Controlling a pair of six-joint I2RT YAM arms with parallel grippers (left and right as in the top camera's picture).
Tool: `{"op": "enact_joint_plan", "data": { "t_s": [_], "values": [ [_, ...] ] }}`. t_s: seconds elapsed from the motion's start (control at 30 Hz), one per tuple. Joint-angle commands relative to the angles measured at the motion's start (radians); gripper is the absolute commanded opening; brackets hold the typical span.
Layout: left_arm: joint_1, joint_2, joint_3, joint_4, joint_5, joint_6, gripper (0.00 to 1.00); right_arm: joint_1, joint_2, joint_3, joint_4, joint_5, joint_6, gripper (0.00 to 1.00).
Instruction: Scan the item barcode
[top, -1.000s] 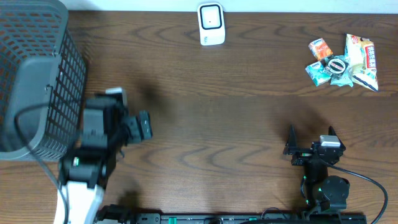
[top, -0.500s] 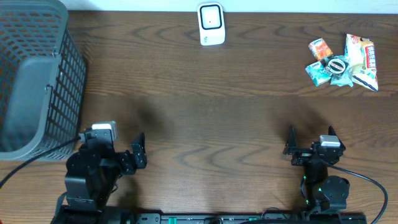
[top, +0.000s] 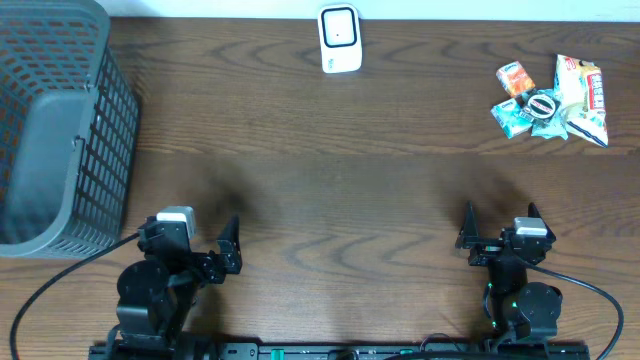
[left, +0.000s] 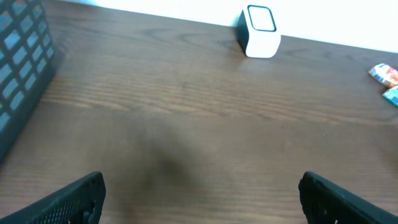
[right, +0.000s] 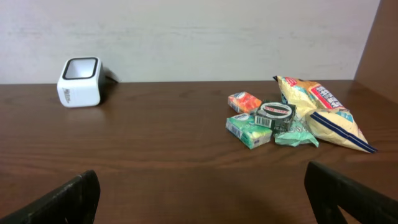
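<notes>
Meanwhile, 2 arms sit at the near edge of the table (top: 380, 180), the left gripper (left: 199, 202) and right gripper (right: 199, 196) both spread wide, holding nothing. Snack items (top: 552, 100) lie heaped at far right, well apart from the white scanner (top: 340, 39) at far centre. A grey basket (top: 60, 130) stands at left.
</notes>
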Motion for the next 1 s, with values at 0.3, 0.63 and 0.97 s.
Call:
{"op": "enact_joint_plan", "data": {
  "t_s": [0.3, 0.63, 0.97],
  "values": [
    [0.003, -0.116, -0.173, 0.238, 0.063, 0.009, 0.97, -0.002, -0.002, -0.004, -0.003, -0.002, -0.008, 0.99],
    [0.003, -0.204, -0.268, 0.343, 0.063, 0.009, 0.98, -0.002, -0.002, -0.003, -0.003, -0.002, -0.008, 0.99],
    [0.003, -0.245, -0.348, 0.473, 0.062, 0.006, 0.98, -0.002, -0.002, -0.003, -0.003, -0.002, -0.008, 0.99]
  ]
}}
